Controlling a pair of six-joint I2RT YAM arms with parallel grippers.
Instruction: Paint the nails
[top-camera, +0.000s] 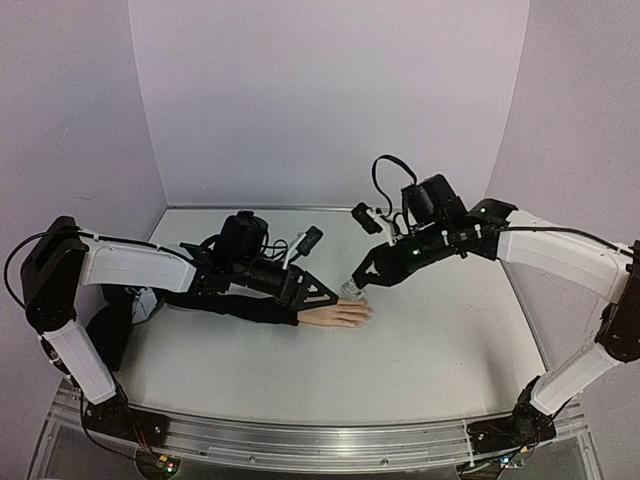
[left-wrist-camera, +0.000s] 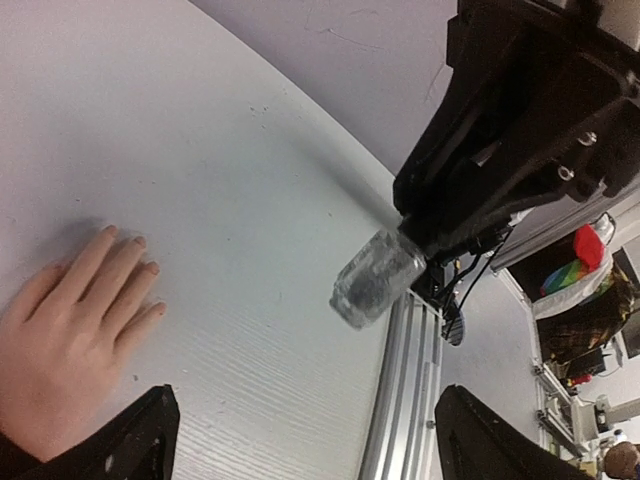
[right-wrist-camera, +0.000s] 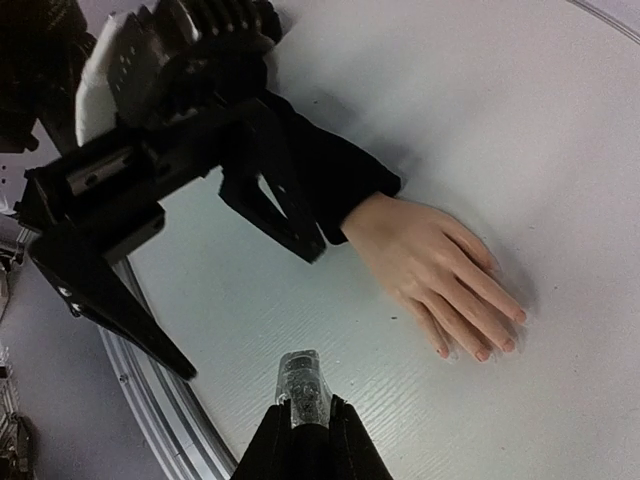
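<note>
Right fingers (right-wrist-camera: 268, 455) gripped a small clear bottle (right-wrist-camera: 303, 378) near the pale mannequin hand (right-wrist-camera: 440, 265), pink nails (right-wrist-camera: 482, 354) flat on the matte bench (right-wrist-camera: 560, 120); left fingers (left-wrist-camera: 140, 435) stood open.

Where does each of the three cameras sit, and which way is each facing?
Top external: above and behind the bases, looking down on the white table; left arm and right arm show whole.
Left wrist: on the left arm, looking past its open left hand at the pale mannequin hand in a black sleeve.
Right wrist: on the right arm, looking down past its right hand, shut on a small clear bottle.
Shared: both wrist views show the mannequin hand, the bottle and the opposite arm's hand.
</note>
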